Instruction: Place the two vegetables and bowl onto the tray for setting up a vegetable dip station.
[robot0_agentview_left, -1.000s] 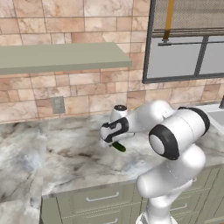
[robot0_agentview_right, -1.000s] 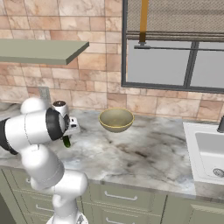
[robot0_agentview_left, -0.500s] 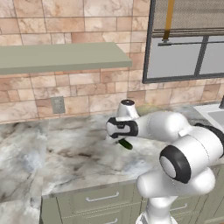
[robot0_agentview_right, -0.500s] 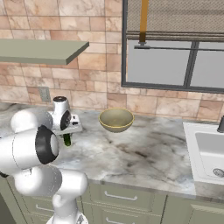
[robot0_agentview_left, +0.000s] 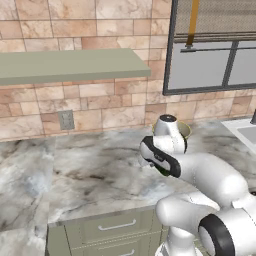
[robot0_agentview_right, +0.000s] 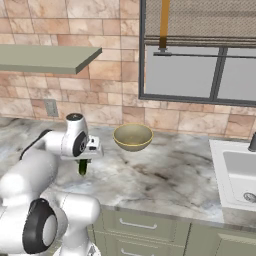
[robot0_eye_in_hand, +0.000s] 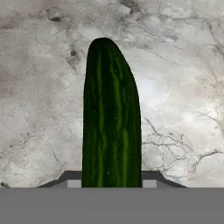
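Cucumber (robot0_eye_in_hand: 111, 118): dark green with paler stripes, held by one end so that it lies roughly level, crosswise to the hand, above the marble counter (robot0_eye_in_hand: 183, 87). In the right base view it is held roughly level below the gripper (robot0_agentview_right: 83, 161), its free tip clear of the stone (the gap itself is hard to judge). The jaws are closed on the cucumber, one on each side of its thick end; held level, it would go down on its side, which in my judgement suits laying it flat on a low-rimmed tray.

Bowl (robot0_agentview_right: 132, 137): olive-beige, upright on the counter at about 2 o'clock from the gripper in the right base view, well apart from it and untouched. In the left base view its rim (robot0_agentview_left: 184, 131) peeks from behind the arm's wrist.

Judgement: the cucumber is in transit over bare counter, not yet set down; the bowl remains to be moved
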